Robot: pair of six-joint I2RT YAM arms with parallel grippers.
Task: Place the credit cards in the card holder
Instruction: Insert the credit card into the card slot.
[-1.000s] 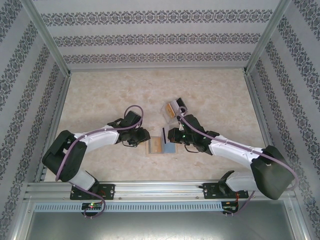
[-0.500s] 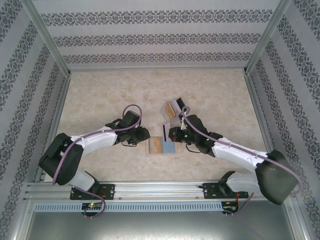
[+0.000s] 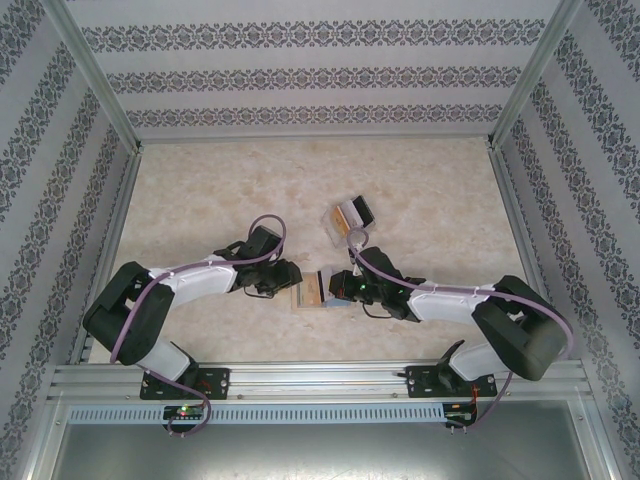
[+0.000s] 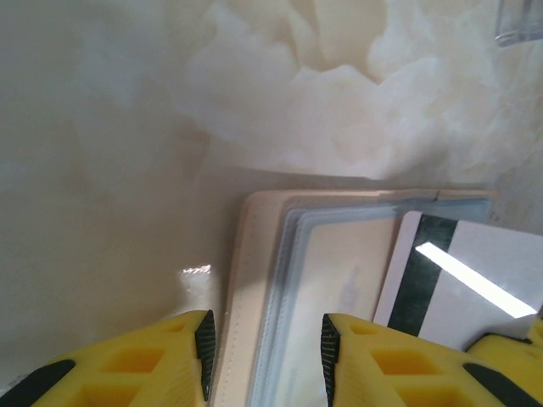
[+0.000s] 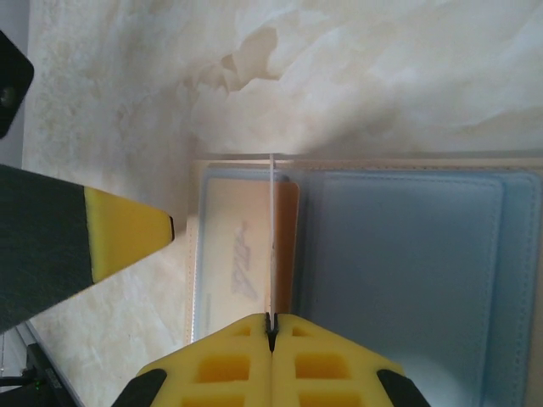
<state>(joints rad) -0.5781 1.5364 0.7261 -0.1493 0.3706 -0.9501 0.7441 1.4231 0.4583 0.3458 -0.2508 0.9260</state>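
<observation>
Card (image 5: 271,237), white with a black stripe on the face seen from the left wrist (image 4: 450,271), is clamped on edge between the right fingers (image 5: 273,332), which are pressed together on its near end. Its long axis runs straight out from those fingers, across the open holder (image 5: 407,280) toward the far rim.

From the right wrist the card shows as a thin upright line over the left half of the holder, just inside the fold. There an orange card (image 5: 242,254) already sits under a clear sleeve (image 5: 204,254).

The holder lies spread flat on the surface (image 3: 200,200) between the two arms. The left fingers (image 4: 265,352) stand apart, straddling its tan left border and gripping nothing that I can see. They look placed to steady it.

The coming move probably turns on how the card's lower edge meets the sleeve mouth. It is directly below the right fingers, so the card likely has to tip flat and slide sideways. Which side the mouth is on is unclear.

Other cards (image 3: 347,214) wait in a clear box (image 3: 334,228) further back.
</observation>
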